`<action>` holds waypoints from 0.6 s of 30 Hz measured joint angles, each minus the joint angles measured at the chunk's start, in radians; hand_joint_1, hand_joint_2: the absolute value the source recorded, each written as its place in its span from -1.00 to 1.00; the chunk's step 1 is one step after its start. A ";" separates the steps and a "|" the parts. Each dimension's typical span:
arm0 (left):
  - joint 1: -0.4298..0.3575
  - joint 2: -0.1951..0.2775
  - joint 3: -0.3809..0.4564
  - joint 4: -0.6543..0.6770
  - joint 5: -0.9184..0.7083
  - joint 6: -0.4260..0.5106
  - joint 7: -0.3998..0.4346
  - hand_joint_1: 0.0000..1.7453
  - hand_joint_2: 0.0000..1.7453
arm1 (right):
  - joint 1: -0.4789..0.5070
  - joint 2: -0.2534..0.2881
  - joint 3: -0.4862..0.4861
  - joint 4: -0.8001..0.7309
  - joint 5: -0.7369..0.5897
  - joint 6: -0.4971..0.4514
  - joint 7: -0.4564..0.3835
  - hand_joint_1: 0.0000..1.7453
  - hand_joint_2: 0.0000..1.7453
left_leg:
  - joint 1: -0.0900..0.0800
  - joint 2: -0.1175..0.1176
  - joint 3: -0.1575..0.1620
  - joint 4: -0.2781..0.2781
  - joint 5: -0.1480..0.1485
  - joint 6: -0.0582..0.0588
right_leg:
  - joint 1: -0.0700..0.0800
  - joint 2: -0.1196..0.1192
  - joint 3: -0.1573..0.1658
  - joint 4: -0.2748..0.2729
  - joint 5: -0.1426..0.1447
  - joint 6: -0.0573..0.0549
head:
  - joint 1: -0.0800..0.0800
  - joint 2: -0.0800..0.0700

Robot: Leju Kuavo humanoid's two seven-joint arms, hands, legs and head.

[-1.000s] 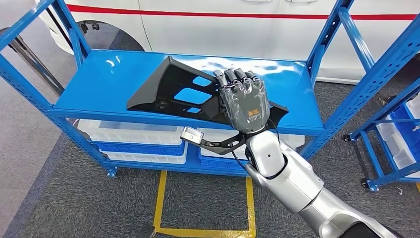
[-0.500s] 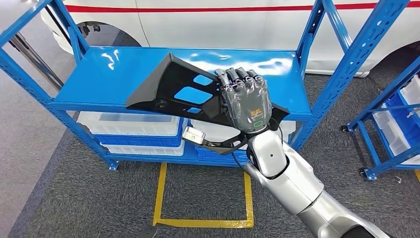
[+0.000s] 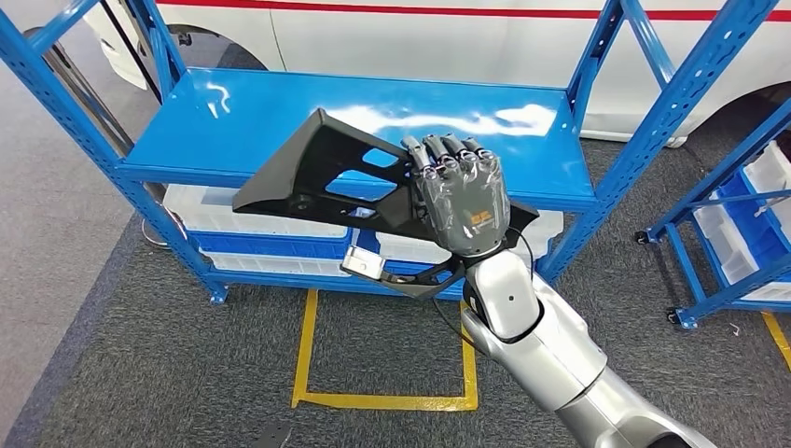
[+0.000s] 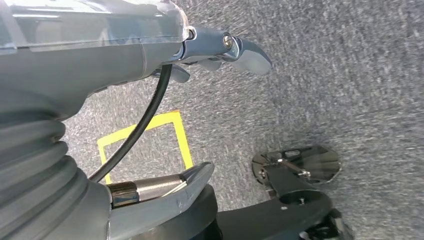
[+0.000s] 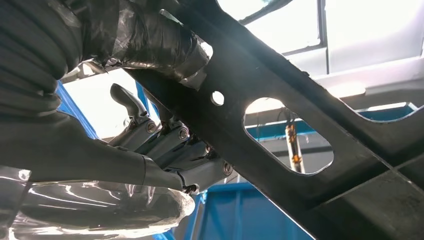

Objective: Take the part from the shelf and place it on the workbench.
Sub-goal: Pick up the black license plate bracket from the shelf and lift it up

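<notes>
Black part (image 3: 322, 177): flat, triangular panel with slotted cut-outs, likely moulded plastic. Looks stiff and fairly light for its spread, judging from the single-handed hold with no visible sag. Glossy in places, so probably a bit slick under smooth fingers. Not fragile-looking, though thin webs between the slots could flex or crack if levered.

Held by the right hand (image 3: 462, 196) near the narrow end, fingers curled over the upper edge beside the cut-outs; in the right wrist view, fingers (image 5: 172, 145) wrapped under the panel (image 5: 300, 125) and thumb on the other face, so clamped firmly on it. Sensible place to grip: the thick rim next to the slots, though away from the wide end where most of the mass sits. Drawback, as a judgement: long overhang away from the grip, hence some leverage and a tendency to droop or twist at the far end.

Raised above the front edge of the blue shelf (image 3: 233, 112), apparently clear of the deck, tilted rather than lying flat. Long axis roughly across the picture, wide end pointing toward the robot's left, tapering end at the hand.

Left hand (image 4: 220, 50) hanging over grey carpet, fingers apart, nothing in it.

Workbench not visible, so placement still ahead
</notes>
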 joint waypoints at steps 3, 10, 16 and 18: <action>0.001 0.000 0.000 0.000 0.000 0.001 0.000 -1.00 1.00 | 0.007 0.013 -0.016 0.004 -0.003 0.000 -0.034 1.00 1.00 | -0.001 0.000 -0.025 0.015 0.010 -0.008 | 0.003 0.001 0.125 -0.175 0.054 -0.011 | 0.000 0.000; 0.005 -0.001 0.007 0.000 0.002 0.001 -0.003 -1.00 1.00 | 0.013 0.053 -0.074 0.026 -0.009 0.000 -0.090 1.00 1.00 | -0.001 -0.004 -0.059 0.058 -0.014 -0.046 | 0.004 -0.004 0.152 -0.275 0.093 -0.056 | -0.003 0.000; 0.005 0.000 0.008 0.000 0.003 0.001 -0.003 -1.00 1.00 | 0.014 0.065 -0.088 0.031 -0.009 0.000 -0.096 1.00 1.00 | 0.003 -0.005 -0.103 0.178 -0.106 -0.054 | 0.004 -0.005 0.132 -0.276 0.110 -0.067 | -0.006 0.000; 0.005 0.000 0.009 0.000 0.003 0.001 -0.003 -1.00 1.00 | 0.016 0.066 -0.090 0.034 -0.010 0.000 -0.098 1.00 1.00 | 0.003 -0.005 -0.113 0.217 -0.122 -0.056 | 0.005 -0.005 0.124 -0.275 0.115 -0.067 | -0.006 0.000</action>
